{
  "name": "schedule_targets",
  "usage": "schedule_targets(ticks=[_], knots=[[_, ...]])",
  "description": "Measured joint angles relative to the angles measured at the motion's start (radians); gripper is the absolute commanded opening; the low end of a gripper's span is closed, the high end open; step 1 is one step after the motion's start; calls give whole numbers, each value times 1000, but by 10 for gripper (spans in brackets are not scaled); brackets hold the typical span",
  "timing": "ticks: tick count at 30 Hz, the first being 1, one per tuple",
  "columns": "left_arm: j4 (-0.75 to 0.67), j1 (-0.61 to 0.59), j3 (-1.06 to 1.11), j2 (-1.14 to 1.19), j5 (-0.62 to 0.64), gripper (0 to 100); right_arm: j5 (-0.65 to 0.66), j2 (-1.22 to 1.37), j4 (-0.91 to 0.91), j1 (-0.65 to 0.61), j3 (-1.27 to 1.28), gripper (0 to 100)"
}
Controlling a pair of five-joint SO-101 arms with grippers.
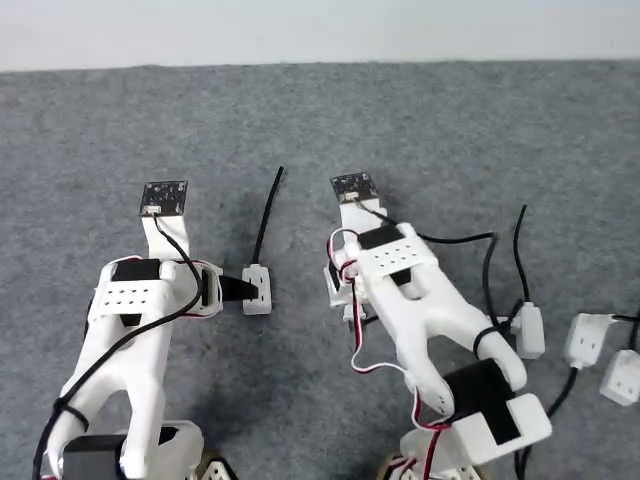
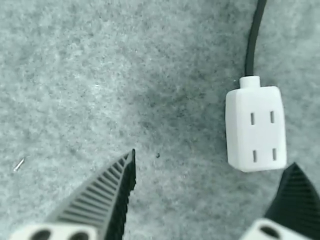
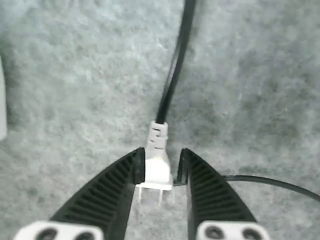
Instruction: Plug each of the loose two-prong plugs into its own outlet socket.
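right hand (image 3: 160,154) slightly open around plug (image 3: 159,167); left hand (image 2: 214,160) apart, outlet (image 2: 255,127) just beside one finger.

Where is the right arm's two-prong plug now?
In the right wrist view the two-prong plug lies loose between the fingers of the right gripper, its black cord trailing away over the grey mat.

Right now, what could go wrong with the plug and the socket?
1. The plug at the right gripper has its prongs pointing back toward the arm; it likely needs turning before insertion.
2. The socket lies off-centre, close to one finger of the open left gripper; closing may shove it aside.
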Motion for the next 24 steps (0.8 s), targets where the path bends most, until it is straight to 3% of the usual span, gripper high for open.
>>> schedule_targets(ticks=[9,13,16,19,24], knots=[[-2,0,0,0,0,419,-60,92,-61,-9,-2,117],[-3,-2,6,0,0,419,-86,135,-61,-8,-37,13],[-3,-2,6,0,-5,408,-95,175,-54,-2,-77,8],[-3,15,28,0,-37,314,-98,198,-21,-2,-110,8],[-46,34,34,0,-66,32,-98,176,5,-2,-115,8]])
